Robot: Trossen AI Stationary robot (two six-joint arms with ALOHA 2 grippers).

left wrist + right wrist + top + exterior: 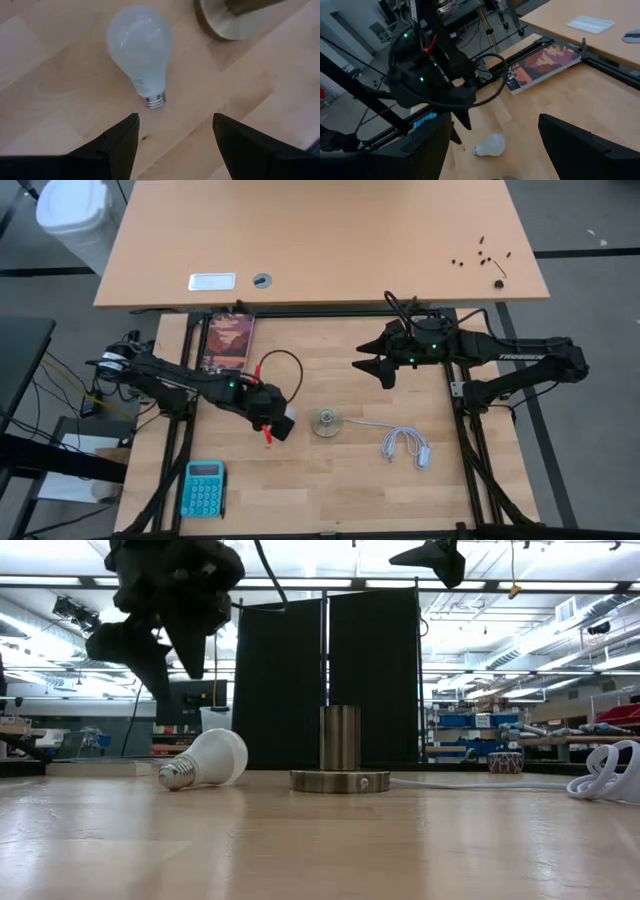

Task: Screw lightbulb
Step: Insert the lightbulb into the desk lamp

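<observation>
The lightbulb (140,47) is white and pear-shaped and lies on its side on the wooden table, its silvery screw base (175,776) pointing away from the socket. The socket (340,750), a metal cylinder on a round disc, stands upright just beside it. My left gripper (175,135) hangs open above the bulb's screw end, pointing steeply down, clear of the bulb (205,760). My right gripper (372,372) waits open, high over the far middle of the table, and looks toward the bulb (490,145).
A white cord (400,442) runs from the socket toward the right. A teal calculator (203,488) lies near the front left edge, and a book (228,343) at the far left. A second tabletop (320,240) stands beyond.
</observation>
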